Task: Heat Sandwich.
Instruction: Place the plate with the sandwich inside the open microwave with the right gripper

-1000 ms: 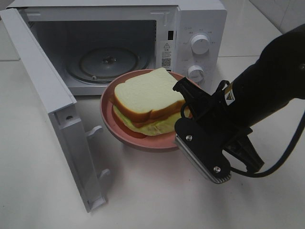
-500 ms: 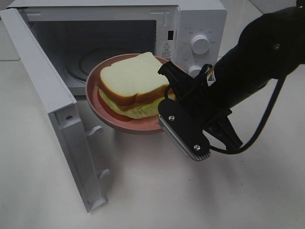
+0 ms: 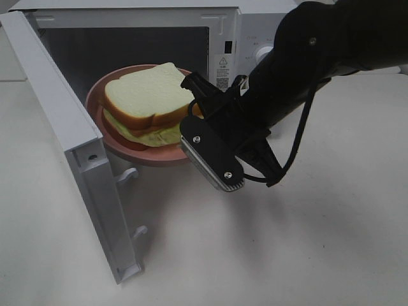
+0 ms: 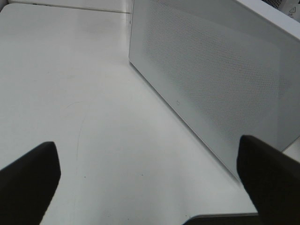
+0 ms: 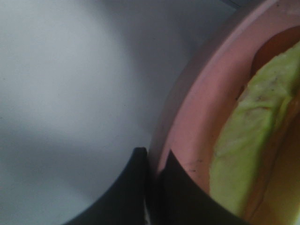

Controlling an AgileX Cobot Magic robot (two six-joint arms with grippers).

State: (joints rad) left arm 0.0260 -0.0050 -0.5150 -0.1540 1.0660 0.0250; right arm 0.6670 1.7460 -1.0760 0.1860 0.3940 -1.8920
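Two thick slices of white bread with a pale yellow-green and red filling make up the sandwich (image 3: 141, 101). It lies on a round pink plate (image 3: 95, 105) that hangs in the air at the mouth of the microwave (image 3: 146, 5), just beside its open door (image 3: 60, 121) and clear of the counter (image 3: 287, 255) in front of the microwave. We see the right tool (image 3: 193, 118) clenched on the plate's rim, on the side away from the microwave's door. The right wrist view shows its dark fingers (image 5: 131, 187) pinching the rim from either face, with the filling just inside. The left tool (image 4: 147, 187) is spread wide and holds nothing, on the outer side of the microwave's door. We judge the sandwich to be light, soft and easy to crush. Its layers are only stacked, so a direct pinch would dent the bread and a tilt could let the top slice or the filling slide. The plate looks stiff and smooth, so we think its rim is the right place to take hold. Held at one edge only, the load hangs off the grip, so we would hold the plate level and ease it gently into the microwave, minding that the smooth rim may slip between the fingers.
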